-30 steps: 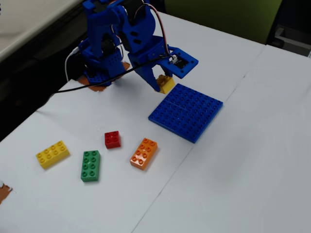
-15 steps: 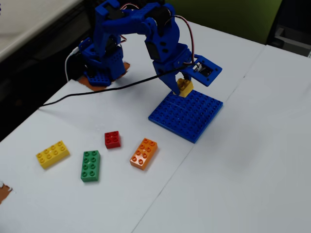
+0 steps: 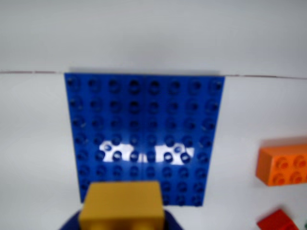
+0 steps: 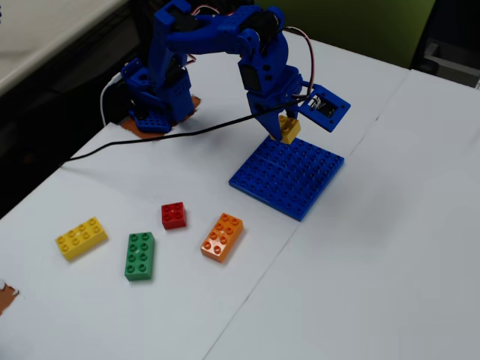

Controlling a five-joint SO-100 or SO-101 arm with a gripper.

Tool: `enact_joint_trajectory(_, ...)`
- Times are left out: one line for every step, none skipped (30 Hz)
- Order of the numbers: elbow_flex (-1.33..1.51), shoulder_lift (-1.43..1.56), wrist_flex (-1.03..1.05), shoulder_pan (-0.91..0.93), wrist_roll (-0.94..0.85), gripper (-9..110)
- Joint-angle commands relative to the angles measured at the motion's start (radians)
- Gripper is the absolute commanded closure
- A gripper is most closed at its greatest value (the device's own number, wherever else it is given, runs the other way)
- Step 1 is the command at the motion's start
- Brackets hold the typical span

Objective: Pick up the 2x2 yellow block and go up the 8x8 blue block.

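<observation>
My blue gripper (image 4: 285, 133) is shut on the 2x2 yellow block (image 4: 289, 128), which hangs just above the far edge of the 8x8 blue block (image 4: 287, 173) in the fixed view. In the wrist view the yellow block (image 3: 122, 205) fills the bottom centre, held between blue jaws of my gripper (image 3: 122, 221). The blue studded baseplate (image 3: 144, 129) lies flat on the white table right behind it.
On the table in front of the baseplate lie a red brick (image 4: 173, 215), an orange brick (image 4: 222, 236), a green brick (image 4: 139, 256) and a longer yellow brick (image 4: 80, 238). A black cable (image 4: 135, 142) runs across the table left of the arm. The wrist view shows the orange brick (image 3: 282, 165) at right.
The arm has swung rightward and lifted a little, carrying the yellow block from beside the baseplate's far-left corner to above its far edge.
</observation>
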Motion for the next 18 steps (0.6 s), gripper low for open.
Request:
enact_joint_trajectory(-0.052,0.008,0.008,-0.012,0.006,102)
enact_joint_trajectory(-0.055,0.006,0.008,-0.012,0.006,102)
enact_joint_trajectory(-0.057,0.006,0.011,-0.011,0.006,102)
enact_joint_trajectory(-0.061,0.006,0.014,-0.009,0.006,102)
enact_joint_trajectory(-0.064,0.006,0.015,-0.008,0.006,102)
enact_joint_trajectory(-0.071,0.008,0.017,-0.006,0.008,102)
enact_joint_trajectory(-0.075,0.008,0.018,-0.006,0.012,102)
enact_joint_trajectory(-0.081,0.008,0.018,-0.003,0.012,102)
enact_joint_trajectory(-0.084,0.008,0.018,0.0,0.012,102)
enact_joint_trajectory(-0.086,0.008,0.018,0.003,0.011,102)
enact_joint_trajectory(-0.086,0.009,0.02,0.005,0.008,102)
enact_joint_trajectory(-0.086,0.009,0.02,0.008,0.006,102)
enact_joint_trajectory(-0.087,0.009,0.02,0.008,0.008,102)
enact_joint_trajectory(-0.094,0.008,0.02,0.009,0.011,102)
enact_joint_trajectory(-0.095,0.008,0.021,0.009,0.012,102)
enact_joint_trajectory(-0.095,0.006,0.023,0.011,0.012,102)
enact_joint_trajectory(-0.095,0.006,0.025,0.012,0.014,102)
enact_joint_trajectory(-0.095,0.006,0.026,0.014,0.02,102)
